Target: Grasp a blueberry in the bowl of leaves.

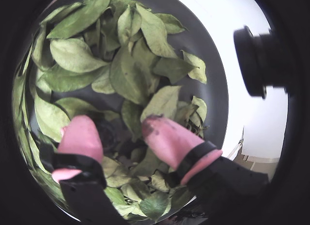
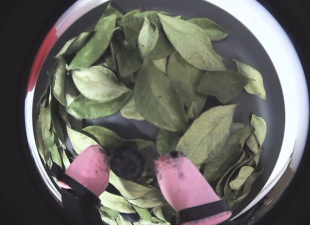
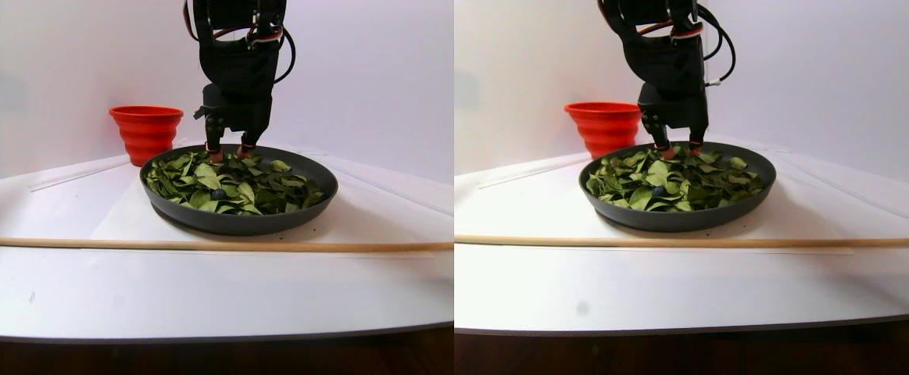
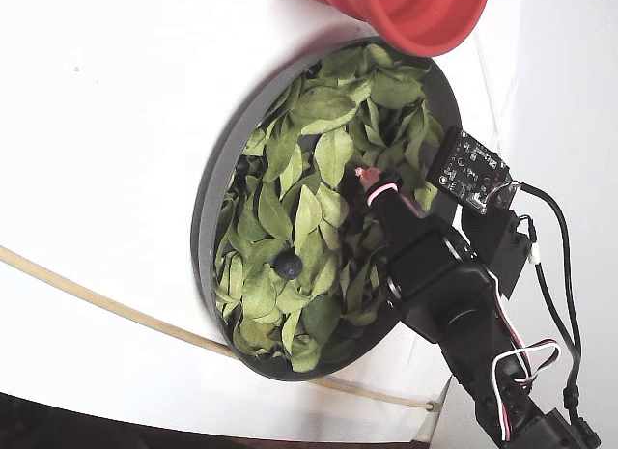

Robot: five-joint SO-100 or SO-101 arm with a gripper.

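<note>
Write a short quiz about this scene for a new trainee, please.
1. True or false: the gripper is shut on the blueberry.
2. In the stereo pair view, what stands behind the bowl? A) a red-orange container B) a blue mug C) a glass bottle
3. Fill in: the bowl is full of green ____.

Key: 1. False, the jaws are open with the blueberry between them. 2. A. 3. leaves.

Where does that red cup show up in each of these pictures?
Stereo pair view: the red cup stands left of the arm, behind the bowl, in both halves.
Fixed view: top edge, cut off.
A wrist view: probably the red sliver at far left.
A wrist view: not in it; bowl only.
Shared landmark: the bowl's dark rim.
</note>
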